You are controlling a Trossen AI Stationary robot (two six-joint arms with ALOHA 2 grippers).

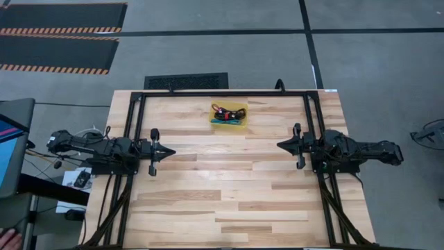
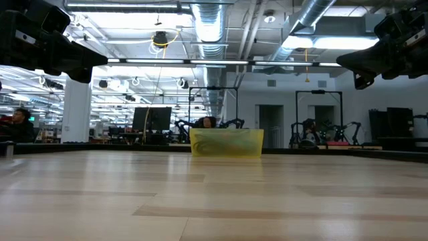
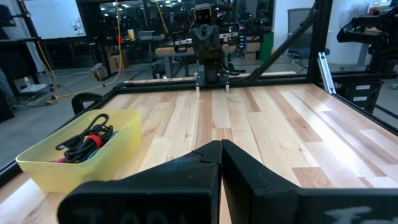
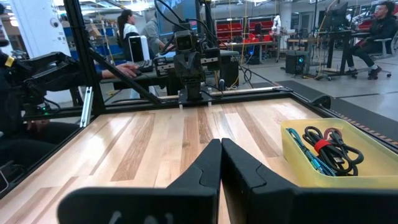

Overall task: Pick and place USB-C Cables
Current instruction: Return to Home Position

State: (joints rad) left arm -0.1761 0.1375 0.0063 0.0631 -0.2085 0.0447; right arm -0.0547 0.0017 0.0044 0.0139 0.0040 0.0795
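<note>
Top-down, the USB-C Cables [image 1: 223, 115] are just one tiny tangle in the yellow container [image 1: 241, 106], no way to count them. Down at worktop level the container's cloudy wall leaves them only faintly visible, and the left arm [image 2: 40, 33] and right arm [image 2: 394, 37] both get chopped off by the top edge. The right wrist view clips the container too.

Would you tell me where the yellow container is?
In the high view, the yellow container sits midway across the table, near its top edge, holding the cables.
</note>
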